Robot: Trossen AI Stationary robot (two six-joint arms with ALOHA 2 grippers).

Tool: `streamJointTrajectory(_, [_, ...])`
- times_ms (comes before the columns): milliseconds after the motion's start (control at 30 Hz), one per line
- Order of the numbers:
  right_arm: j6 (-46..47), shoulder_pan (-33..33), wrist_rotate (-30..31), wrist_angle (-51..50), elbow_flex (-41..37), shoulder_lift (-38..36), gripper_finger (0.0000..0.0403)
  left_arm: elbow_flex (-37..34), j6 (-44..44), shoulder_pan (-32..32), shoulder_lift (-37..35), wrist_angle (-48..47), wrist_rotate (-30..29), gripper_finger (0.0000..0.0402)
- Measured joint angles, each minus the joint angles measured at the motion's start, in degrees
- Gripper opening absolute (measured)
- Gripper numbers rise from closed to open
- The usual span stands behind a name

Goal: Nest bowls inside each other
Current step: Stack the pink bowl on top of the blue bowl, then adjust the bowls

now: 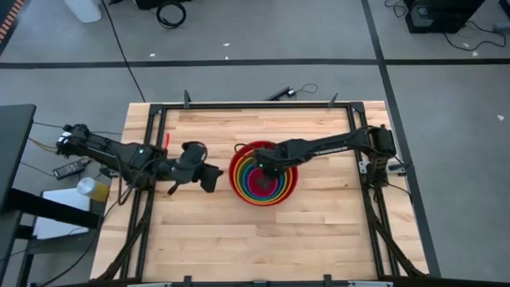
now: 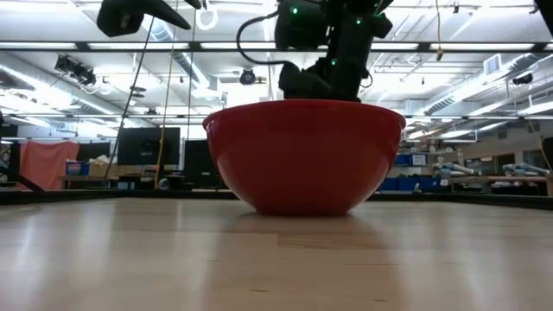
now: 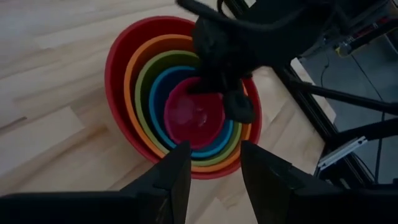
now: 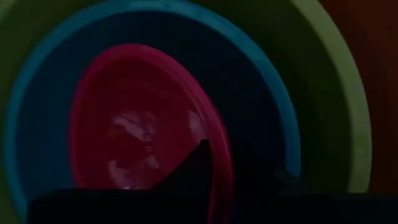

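Note:
The bowls stand nested at the table's middle: red outermost, then orange, lime green, blue, and magenta innermost. In the right wrist view the magenta bowl lies inside the blue one and looks tilted. The red bowl rests on its base on the wood. My right gripper reaches down into the stack from the table's right, over the magenta bowl's rim. My left gripper hovers open just left of the red bowl, holding nothing.
Black frame rails run along the table's left, right and far edges. Bare wood spreads on the near side of the bowls. A small red piece is part of the left arm.

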Motion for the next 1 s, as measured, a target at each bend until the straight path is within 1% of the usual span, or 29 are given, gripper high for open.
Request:
streamJointTrajectory(133, [-0.1,0.0,0.1,-0.3,0.0,-1.5,0.0098,0.0,-0.4,-0.7,0.0,-0.4,-0.4,0.0142])
streamJointTrajectory(267, [-0.1,-0.1,0.6,-0.6,0.0,-5.1,0.0123,0.0,0.6,-0.7,0.0,-2.8,-1.4,0.0142])
streamJointTrajectory(400, [0.0,-0.1,1.9,-2.1,0.0,-10.1,0.0136,0.0,0.7,0.6,0.0,-7.2,-0.1,0.0142])
streamJointTrajectory(467, [-0.4,-0.5,1.9,-4.9,0.1,-12.6,0.0138,0.0,0.7,1.5,0.0,-8.3,0.3,0.0142])
streamJointTrajectory(533, [-0.9,-1.5,3.7,-8.8,0.1,-14.5,0.0138,0.0,1.5,2.6,0.0,-8.3,0.4,0.0142])
streamJointTrajectory(667, [-2.6,-4.9,12.6,-17.3,0.1,-16.6,0.0137,0.0,6.2,6.3,0.5,-8.2,0.5,0.0142])
streamJointTrajectory(733, [-3.5,-7.4,15.3,-20.6,0.1,-16.7,0.0137,0.0,9.1,8.7,1.2,-8.2,1.0,0.0142])
streamJointTrajectory(833, [-4.6,-11.6,15.7,-22.5,0.0,-16.0,0.0137,0.0,13.8,12.3,2.9,-4.9,3.9,0.0142])
streamJointTrajectory(1000, [-6.6,-15.8,15.0,-18.3,-2.5,-14.7,0.0135,0.0,24.3,17.6,8.5,-1.2,6.1,0.0141])
